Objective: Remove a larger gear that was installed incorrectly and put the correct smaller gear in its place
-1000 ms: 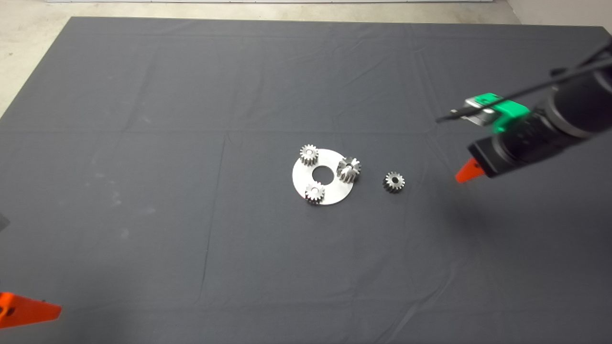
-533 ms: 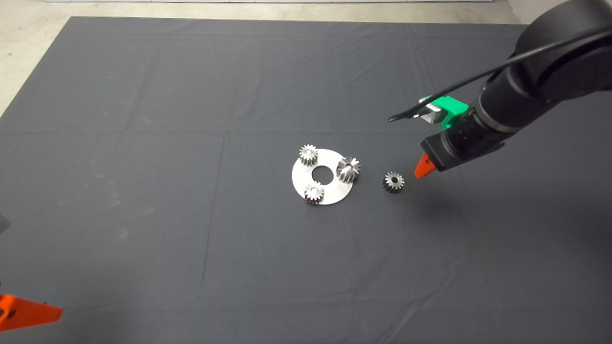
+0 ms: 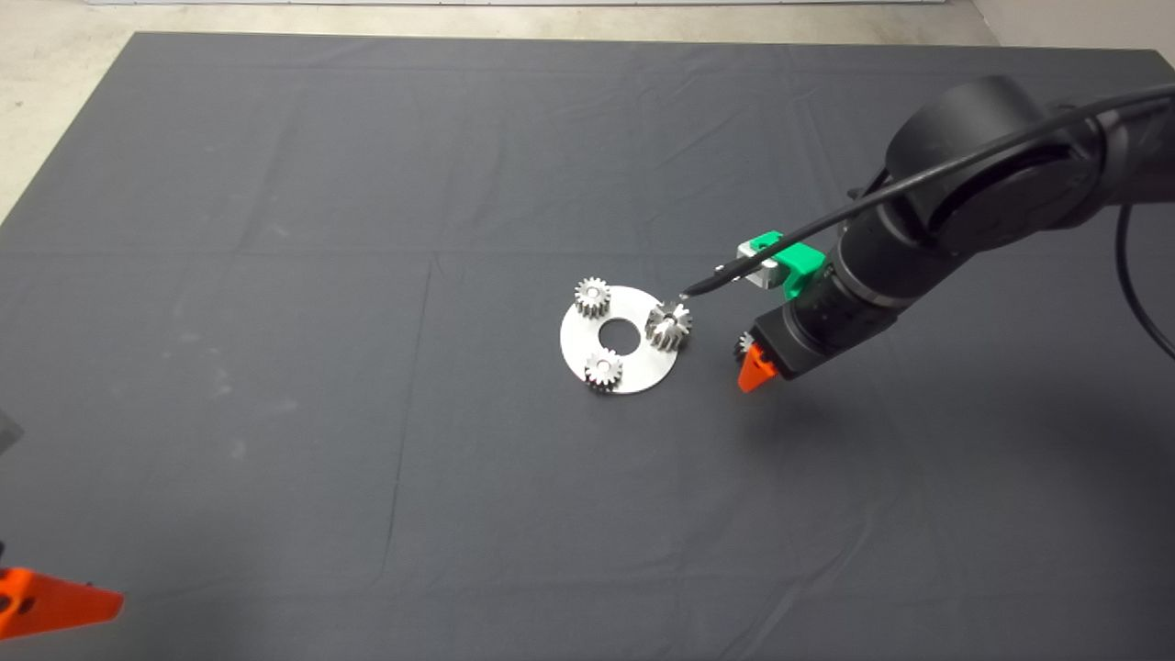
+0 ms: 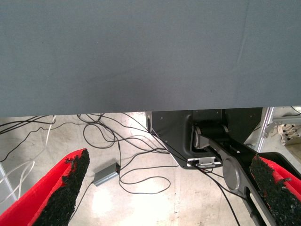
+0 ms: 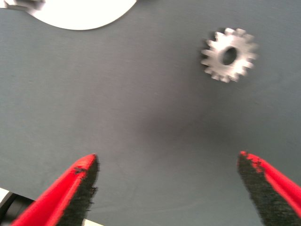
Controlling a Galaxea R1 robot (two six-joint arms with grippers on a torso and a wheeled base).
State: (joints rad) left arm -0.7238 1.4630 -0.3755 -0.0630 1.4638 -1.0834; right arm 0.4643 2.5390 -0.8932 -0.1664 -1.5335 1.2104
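- Two grippers: left gripper (image 3: 55,601), red fingers spread wide, parked at mat's lower-left edge, idle.
- Round flat silver plate (image 3: 587,353) mid-mat w/ two small bright gears; shiny slant-toothed larger gear (image 3: 670,325) sits on its right rim, not yet removed.
- Dull dark-grey smaller gear (image 5: 229,54) lies on mat just right of plate, mostly hidden under arm in head view.
- Right gripper (image 5: 167,188) hovers above it, fingers wide apart, empty.
- Step, prob.: approach. Next: lower onto smaller gear, pinch.

A dark mat (image 3: 275,184) covered the table, creased in faint fold lines. Near its middle lay a round silver plate (image 3: 643,367) with a centre hole. Two small bright silver gears stood on the plate: one (image 3: 593,296) at its far-left rim, the other (image 3: 604,369) at its near-left rim. Beyond the mat's edge, black cables (image 4: 117,150) and a small grey box (image 4: 106,176) lay on the pale floor (image 4: 141,202).
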